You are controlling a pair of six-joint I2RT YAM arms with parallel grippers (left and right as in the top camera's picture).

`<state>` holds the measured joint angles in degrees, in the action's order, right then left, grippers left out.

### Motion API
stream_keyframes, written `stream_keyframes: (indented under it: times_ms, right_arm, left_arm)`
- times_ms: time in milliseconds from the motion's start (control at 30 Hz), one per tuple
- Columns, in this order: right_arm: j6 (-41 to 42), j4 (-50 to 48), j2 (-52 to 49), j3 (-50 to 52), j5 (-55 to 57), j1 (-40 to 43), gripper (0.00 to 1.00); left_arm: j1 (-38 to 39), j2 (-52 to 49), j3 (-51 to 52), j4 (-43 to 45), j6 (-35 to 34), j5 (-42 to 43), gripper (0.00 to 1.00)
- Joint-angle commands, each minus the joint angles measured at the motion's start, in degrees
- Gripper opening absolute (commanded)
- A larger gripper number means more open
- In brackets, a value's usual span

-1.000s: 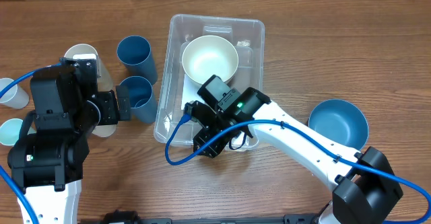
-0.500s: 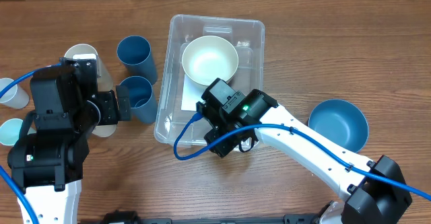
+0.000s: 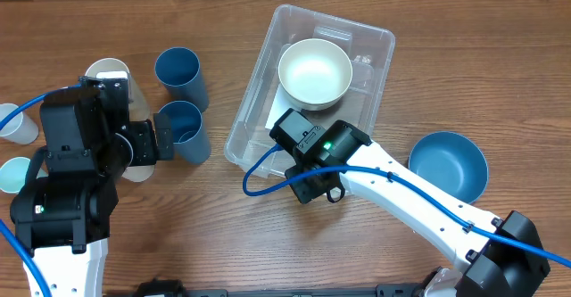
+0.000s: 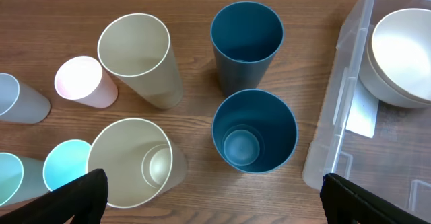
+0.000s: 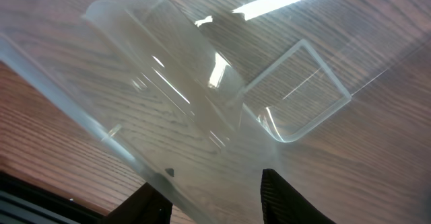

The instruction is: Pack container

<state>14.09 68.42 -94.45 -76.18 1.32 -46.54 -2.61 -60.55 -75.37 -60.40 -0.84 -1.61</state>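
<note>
Container [image 3: 256,92] is sitting askew just left of the blue bowl [image 3: 449,163], holding a white bowl [image 3: 314,72]. Right gripper [image 5: 214,183] is partly open around its near rim, probably to reposition it. Left gripper [image 4: 212,183], much farther left of the blue bowl, is hanging spread wide over cups [image 4: 134,57], seemingly awaiting a pick.

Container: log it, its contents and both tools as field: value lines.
container: clear bin, upright, no lid
contents: one white bowl
right tool: fingers either side of the container's near rim; grip unclear
left tool: open, empty, by a blue cup
outside container: blue bowl to its right
</note>
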Motion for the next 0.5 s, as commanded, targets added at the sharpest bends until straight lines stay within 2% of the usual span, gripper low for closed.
stream_keyframes:
  times_ms: [0,67,133,200,333,467]
  right_arm:
    - [-1.05,-1.60,1.09,-0.31,2.01,-1.18,0.47]
    - [-1.05,-3.63,2.10,-0.39,2.03,-1.60,0.52]
    - [0.20,-8.46,5.27,-0.44,2.01,-1.22,0.66]
    - [3.39,-13.14,8.90,-0.46,2.08,1.09,0.76]
    - [7.26,-17.42,13.86,-0.46,2.23,10.43,0.78]
    - [11.15,-20.04,13.46,-0.44,1.95,26.93,0.73]
  left_arm:
    - [0.35,-0.17,-1.25,0.17,1.31,-0.31,1.00]
    - [0.35,-0.17,-1.25,0.17,1.31,-0.31,1.00]
    - [0.35,-0.20,-1.25,0.17,1.31,-0.33,1.00]
    - [0.35,-0.17,-1.25,0.17,1.31,-0.31,1.00]
    - [0.35,-0.17,-1.25,0.17,1.31,-0.31,1.00]
    - [0.35,-0.17,-1.25,0.17,1.31,-0.31,1.00]
